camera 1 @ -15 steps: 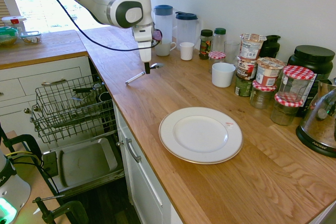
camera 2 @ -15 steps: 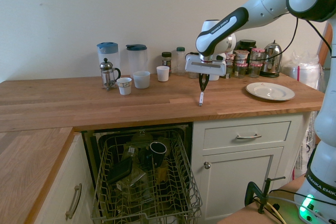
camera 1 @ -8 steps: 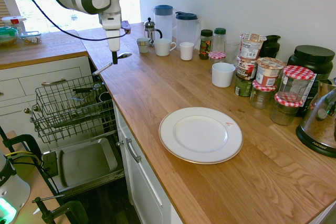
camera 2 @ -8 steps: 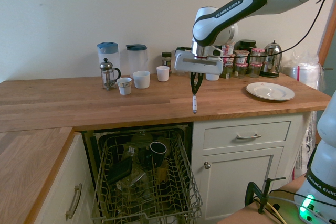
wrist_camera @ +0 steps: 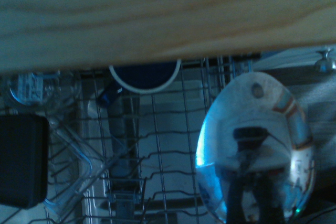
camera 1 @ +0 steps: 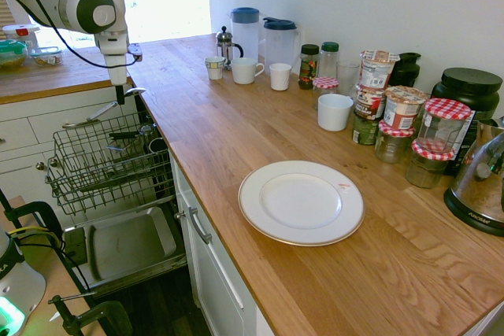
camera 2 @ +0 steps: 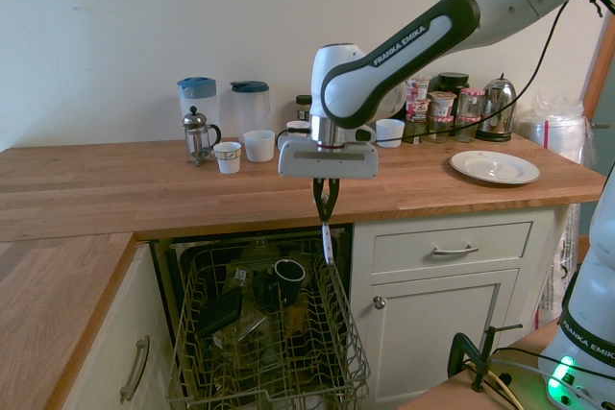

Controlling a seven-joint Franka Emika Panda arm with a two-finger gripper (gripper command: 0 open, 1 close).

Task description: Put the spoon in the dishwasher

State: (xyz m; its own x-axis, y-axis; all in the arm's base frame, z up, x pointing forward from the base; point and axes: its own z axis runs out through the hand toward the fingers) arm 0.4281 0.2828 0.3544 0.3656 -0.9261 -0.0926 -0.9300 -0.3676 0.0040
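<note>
Left, grey wire-rack dishwasher holds a dark, white-rimmed round mug. Rightward, my black two-finger pincer pinches the shiny slim-handled metal spoon near the rack's edge; farther right, a round, smooth white plate.

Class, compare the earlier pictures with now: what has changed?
The claw, gripping the spoon, moved from above the counter to over the rack at the counter's edge. Nothing was let go. The plate and cups stayed put.
</note>
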